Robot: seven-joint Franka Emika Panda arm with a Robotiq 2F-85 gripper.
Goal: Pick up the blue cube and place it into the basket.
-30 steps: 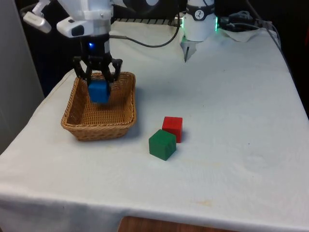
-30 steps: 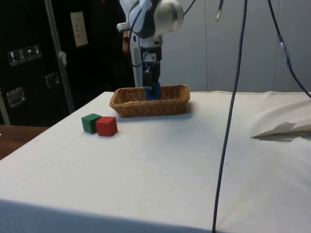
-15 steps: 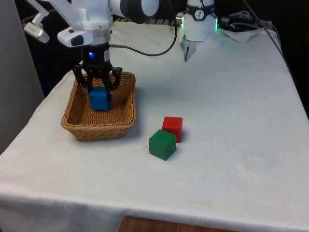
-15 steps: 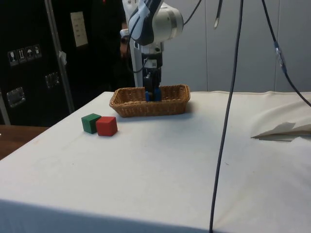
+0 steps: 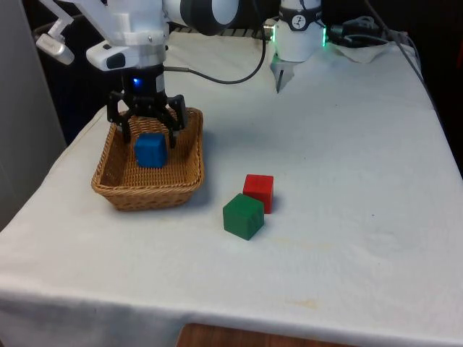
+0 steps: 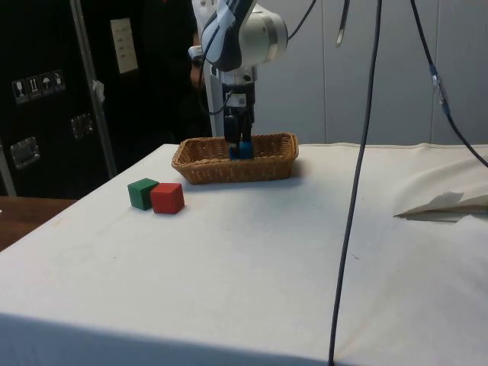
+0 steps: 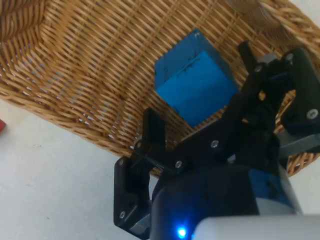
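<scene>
Since a moment ago, the end effector (image 5: 147, 129) has let go and spread its fingers wide, holding nothing. Now the blue cube (image 5: 150, 150) sits on the floor of the basket (image 5: 189, 170). It looks small, hard and light, with flat sides good for pinching.

Glossy white rounded arm (image 5: 130, 22) segments, a black cable (image 5: 224, 66) trailing off, black screw-studded linkage above the jaws.

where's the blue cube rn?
The blue cube sits inside the wicker basket at the front view's left, between the open gripper fingers.
</scene>
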